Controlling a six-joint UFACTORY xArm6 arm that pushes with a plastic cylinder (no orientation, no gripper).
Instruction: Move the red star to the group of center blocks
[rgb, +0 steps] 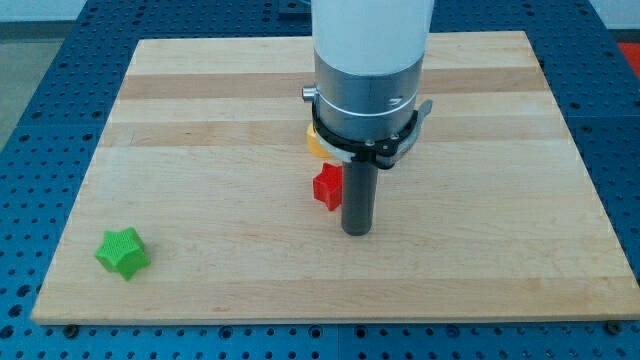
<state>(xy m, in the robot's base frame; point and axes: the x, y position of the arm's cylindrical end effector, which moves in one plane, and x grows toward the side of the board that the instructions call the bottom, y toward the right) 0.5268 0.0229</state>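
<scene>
Red star (327, 186) sitting near frame centre, touching my tip (357, 231) on its left, partly hiding behind the rod. Yellow block (315, 141) peeking out just above, shape mostly covered. Green star (123, 252) lying lower left.

One red star (327, 186) showing. One green star (123, 252) showing. One yellow block (316, 142) peeking out from behind arm, shape not readable. Three blocks counting in all. One wooden board (200, 120) lying under them. One rod tip (357, 231) showing.
</scene>
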